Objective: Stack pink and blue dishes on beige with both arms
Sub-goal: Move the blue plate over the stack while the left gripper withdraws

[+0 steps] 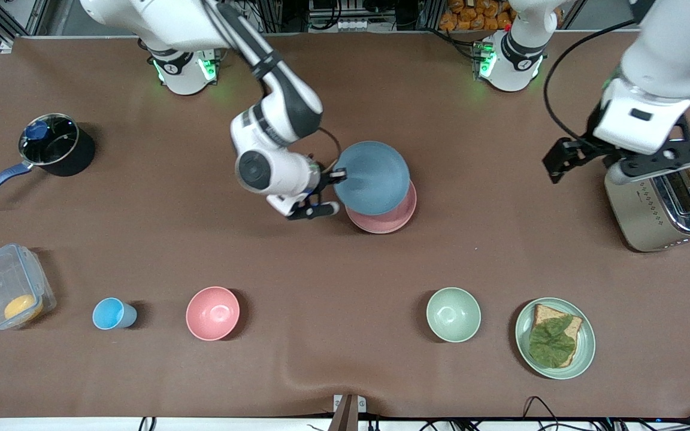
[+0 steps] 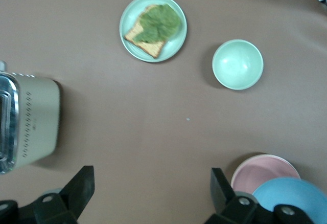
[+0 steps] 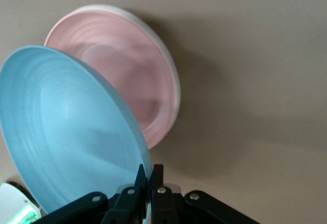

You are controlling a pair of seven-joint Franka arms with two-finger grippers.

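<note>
My right gripper (image 1: 339, 177) (image 3: 149, 175) is shut on the rim of the pastel blue plate (image 1: 375, 176) (image 3: 66, 127). It holds the plate tilted over the pink plate (image 1: 390, 219) (image 3: 127, 75) in the middle of the table. A pale cream edge (image 3: 172, 81) shows under the pink plate's rim, which looks like the beige plate; in the front view it is hidden. My left gripper (image 1: 560, 160) (image 2: 152, 193) hangs open and holds nothing, over bare table beside the toaster. Its wrist view also shows the pink plate (image 2: 263, 169) and the blue plate (image 2: 296, 198).
A steel toaster (image 1: 662, 209) with bread stands at the left arm's end. Along the edge nearest the front camera are a green plate (image 1: 584, 353) with bread and lettuce, a green bowl (image 1: 453, 314), a pink bowl (image 1: 212, 313), a blue cup (image 1: 111, 313) and a clear container (image 1: 6, 293). A pot (image 1: 51, 143) sits at the right arm's end.
</note>
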